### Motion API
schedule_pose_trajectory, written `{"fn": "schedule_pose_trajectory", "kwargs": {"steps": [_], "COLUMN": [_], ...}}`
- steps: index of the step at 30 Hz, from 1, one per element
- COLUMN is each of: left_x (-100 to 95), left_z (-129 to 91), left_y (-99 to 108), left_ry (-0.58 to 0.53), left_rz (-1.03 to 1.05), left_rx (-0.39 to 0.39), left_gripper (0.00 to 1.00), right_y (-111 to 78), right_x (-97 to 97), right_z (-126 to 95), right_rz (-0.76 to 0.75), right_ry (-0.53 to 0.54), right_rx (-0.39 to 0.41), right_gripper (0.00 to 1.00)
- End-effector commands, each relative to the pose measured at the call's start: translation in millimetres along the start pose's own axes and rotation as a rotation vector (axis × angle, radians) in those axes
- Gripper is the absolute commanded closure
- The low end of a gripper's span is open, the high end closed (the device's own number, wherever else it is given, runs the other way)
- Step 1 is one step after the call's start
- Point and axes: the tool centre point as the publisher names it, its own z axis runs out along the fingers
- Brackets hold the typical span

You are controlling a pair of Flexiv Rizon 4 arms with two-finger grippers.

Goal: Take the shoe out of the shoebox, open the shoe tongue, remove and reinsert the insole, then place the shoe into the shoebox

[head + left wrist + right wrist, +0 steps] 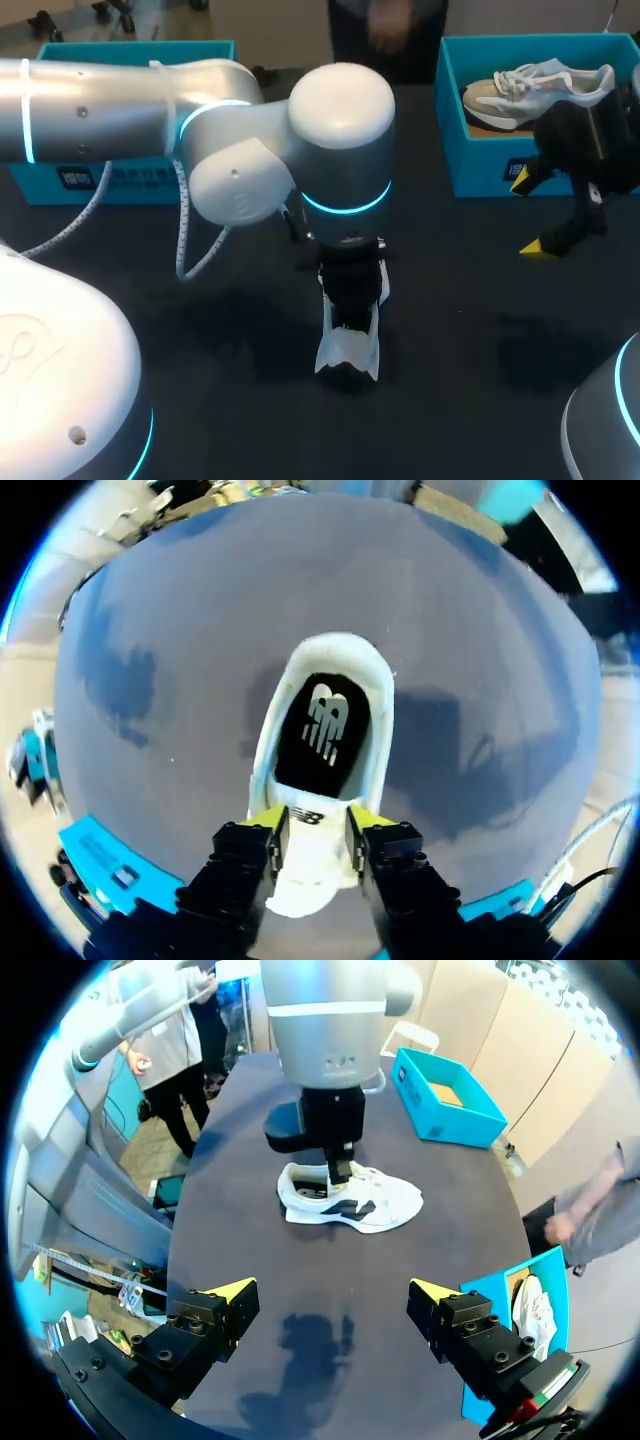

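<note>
The left gripper (317, 822) is drawn in narrow, its 2 yellow tips parting on both sides of the white tongue (308, 825) of the shoe (350, 1200). Ahead of the fingers, the black insole (325, 730) shows in the shoe's opening. The shoe stands on its sole at the middle of the table (480, 330). Its long axis runs near to far, heel toward the robot, toe toward the far edge where the left shoebox (60, 180) and right shoebox (480, 160) stand. The right gripper (332, 1290) hangs spread wide and empty above the table, just before the right shoebox, which holds a 2nd shoe (530, 90).
</note>
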Motion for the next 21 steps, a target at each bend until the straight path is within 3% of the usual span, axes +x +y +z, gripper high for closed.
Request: {"fn": "schedule_pose_trajectory", "kwargs": {"steps": [1,5,8,9,10,15,21], "left_x": [11.6,20.0,24.0,28.1,30.6,39.3,39.3], "left_z": [-30,-41,-45,-49,-52,-57,-57], "left_y": [-4,-7,-9,-12,-14,-19,-19], "left_ry": [0.039,0.050,0.045,0.053,0.064,0.068,0.068], "left_rz": [-0.101,-0.232,-0.311,-0.384,-0.414,-0.516,-0.516], "left_rx": [-0.014,-0.017,-0.025,-0.025,-0.027,-0.015,-0.015], "left_gripper": [0.58,0.58,0.54,0.18,0.09,0.00,0.00], "right_y": [1.2,1.2,1.2,1.2,1.2,1.2,1.2], "right_x": [-1.9,-1.9,-1.9,-1.9,-1.9,-1.9,-1.9], "right_z": [1,1,1,1,1,1,1], "right_rz": [0.001,0.001,0.001,0.001,0.001,0.001,0.001], "right_ry": [0.003,0.003,0.003,0.003,0.003,0.003,0.003], "right_rx": [0.004,0.004,0.004,0.004,0.004,0.004,0.004], "right_gripper": [0.00,0.00,0.00,0.00,0.00,0.00,0.00]}}
